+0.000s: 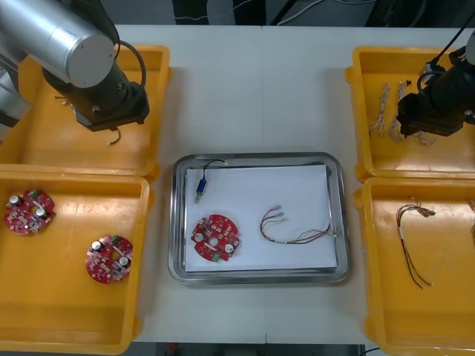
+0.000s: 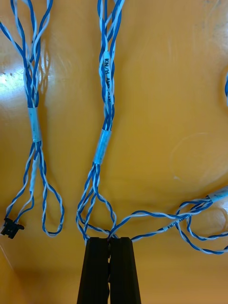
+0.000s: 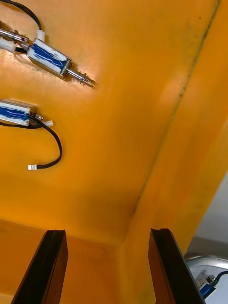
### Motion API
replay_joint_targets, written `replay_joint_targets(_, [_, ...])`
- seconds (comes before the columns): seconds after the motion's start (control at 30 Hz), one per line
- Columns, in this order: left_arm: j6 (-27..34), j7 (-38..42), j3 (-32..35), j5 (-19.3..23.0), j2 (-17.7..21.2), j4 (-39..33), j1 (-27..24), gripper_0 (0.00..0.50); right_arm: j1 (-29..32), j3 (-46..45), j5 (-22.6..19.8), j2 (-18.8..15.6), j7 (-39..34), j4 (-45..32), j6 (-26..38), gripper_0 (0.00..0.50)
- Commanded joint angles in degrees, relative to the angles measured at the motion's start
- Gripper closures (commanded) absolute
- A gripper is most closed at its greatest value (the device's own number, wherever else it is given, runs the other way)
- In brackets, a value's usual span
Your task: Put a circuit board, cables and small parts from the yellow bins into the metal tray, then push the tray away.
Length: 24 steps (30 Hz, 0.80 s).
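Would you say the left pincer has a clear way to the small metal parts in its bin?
Probably yes: the left pincer hangs open inside the yellow bin, and the small metal parts lie bare ahead, nothing between.

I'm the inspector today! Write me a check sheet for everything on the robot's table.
Surface: light table, yellow bins at both sides.
Job's things: metal tray, white inside, holds a circuit board, a small metal part and a red and yellow cable.
Clutter: nothing seen.
Grippers: left claw open above the left far bin; right claw shut and empty above a blue and white cable in the right far bin.
Cables: another blue and white cable beside it; another red and yellow cable in the right near bin.
Surroundings: dim grey floor with loose cables behind the table.
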Motion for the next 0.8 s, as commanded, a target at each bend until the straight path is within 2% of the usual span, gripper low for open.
replay_joint_targets(0.03, [-1.2, 4.5, 2.0, -1.1, 2.7, 1.8, -2.1, 0.0, -2.9, -1.3, 0.5, 0.2, -1.5, -0.4, 0.3, 0.247])
replay_joint_targets(0.07, [-1.4, 4.6, 1.9, -1.4, 2.7, 2.2, -2.2, 0.0, -2.9, -1.3, 0.4, 0.1, -1.6, -0.4, 0.3, 0.103])
replay_joint_targets(0.1, [-1.8, 4.8, 2.1, -1.6, 2.6, 2.8, -2.2, 0.0, -2.9, -1.3, 0.5, -0.1, -1.6, -0.4, 0.3, 0.0])
replay_joint_targets(0.6, [-7.4, 6.2, 3.2, -1.7, 2.4, 10.2, -2.2, 0.0, -3.6, -7.1, 1.2, -2.8, -3.1, -0.4, 1.9, 0.0])
replay_joint_targets(0.8, [-7.5, 7.0, 3.2, -1.3, 1.9, 11.5, -2.1, 0.0, -5.3, -10.6, 7.0, -3.4, -5.2, -0.4, 2.0, 0.0])
